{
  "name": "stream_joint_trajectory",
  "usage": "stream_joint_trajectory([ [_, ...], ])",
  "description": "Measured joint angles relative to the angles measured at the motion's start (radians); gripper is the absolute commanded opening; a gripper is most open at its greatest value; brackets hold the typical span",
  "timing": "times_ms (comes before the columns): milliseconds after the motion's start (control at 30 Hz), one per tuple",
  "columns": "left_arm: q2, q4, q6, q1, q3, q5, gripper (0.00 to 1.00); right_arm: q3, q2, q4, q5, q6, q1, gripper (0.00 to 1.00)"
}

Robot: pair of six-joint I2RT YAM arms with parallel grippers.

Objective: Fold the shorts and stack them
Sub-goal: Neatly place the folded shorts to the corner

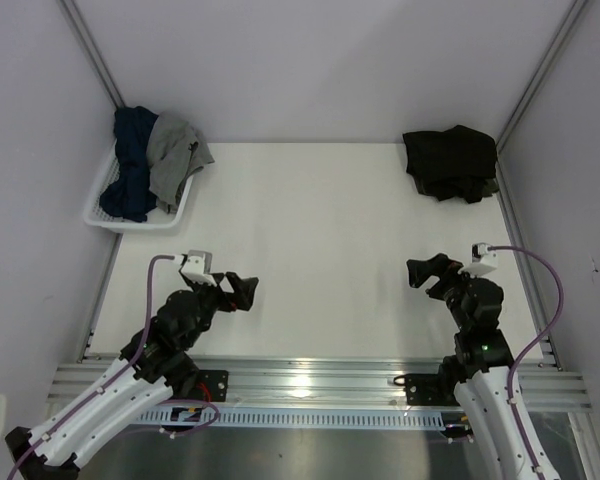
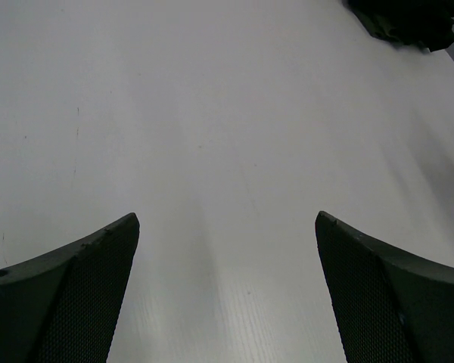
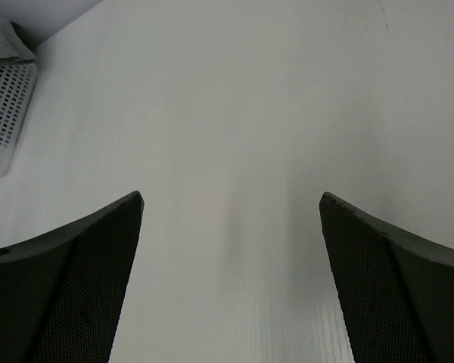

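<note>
A dark heap of shorts (image 1: 450, 163) lies at the far right corner of the white table; it looks black to dark olive, and I cannot tell one pair from another. Its edge shows at the top right of the left wrist view (image 2: 408, 19). My left gripper (image 1: 242, 291) is open and empty near the front left, far from the heap. In its wrist view (image 2: 227, 227) only bare table lies between the fingers. My right gripper (image 1: 423, 276) is open and empty at the front right, well short of the heap. Its wrist view (image 3: 231, 204) also shows bare table between the fingers.
A white perforated basket (image 1: 130, 228) stands at the far left and holds a navy garment (image 1: 130, 165) and a grey garment (image 1: 175, 155). The basket also shows in the right wrist view (image 3: 7, 106). Walls close the table on the left, back and right.
</note>
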Motion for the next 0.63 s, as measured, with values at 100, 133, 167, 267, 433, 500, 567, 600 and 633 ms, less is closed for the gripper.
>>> stream_joint_trajectory([
  [100, -0.030, -0.003, 0.000, 0.000, -0.010, -0.005, 0.99, -0.020, -0.045, -0.031, 0.014, 0.000, 0.000, 1.00],
  [133, -0.037, -0.003, 0.000, 0.000, -0.011, -0.007, 0.99, -0.023, -0.062, -0.038, 0.020, 0.000, 0.000, 0.99],
  [167, -0.042, -0.003, 0.000, 0.000, -0.012, -0.009, 0.99, -0.023, -0.075, -0.043, 0.024, 0.000, 0.000, 1.00],
  [267, -0.043, -0.003, 0.000, 0.000, -0.012, -0.010, 0.99, -0.023, -0.090, -0.046, 0.030, 0.002, 0.000, 0.99],
  [433, -0.025, -0.002, 0.000, 0.000, -0.012, -0.010, 0.99, -0.025, -0.090, -0.051, 0.038, 0.005, 0.000, 0.99],
  [500, -0.018, -0.003, 0.000, 0.000, -0.012, -0.010, 0.99, -0.027, -0.089, -0.053, 0.041, 0.005, 0.000, 0.99],
  [567, -0.017, -0.003, -0.001, 0.000, -0.012, -0.010, 0.99, -0.030, -0.089, -0.053, 0.043, 0.005, 0.000, 0.98],
  [600, -0.017, -0.002, -0.001, 0.000, -0.012, -0.010, 0.99, -0.032, -0.089, -0.053, 0.045, 0.006, 0.000, 0.98],
  [633, -0.017, -0.003, -0.001, 0.000, -0.012, -0.010, 0.99, -0.033, -0.089, -0.053, 0.047, 0.008, 0.000, 1.00],
])
